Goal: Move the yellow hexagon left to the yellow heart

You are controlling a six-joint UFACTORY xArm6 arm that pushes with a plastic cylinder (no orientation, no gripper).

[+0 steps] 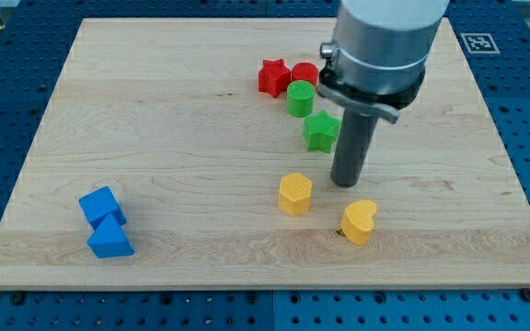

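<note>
Already the yellow hexagon (294,194) sits left of the yellow heart (359,222), near it but not touching, a strip of bare wooden board (155,119) between them; whether that counts as finished is a judgement, and a small nudge rightward might still be wanted to close them up. My tip (344,183) rests on the board just right of and slightly beyond the hexagon, above the heart, touching neither. It is a plain rod, so it has nothing to open or close and holds nothing. The hexagon is a squat, flat-topped yellow piece, upright, in the nearer middle of the board.
</note>
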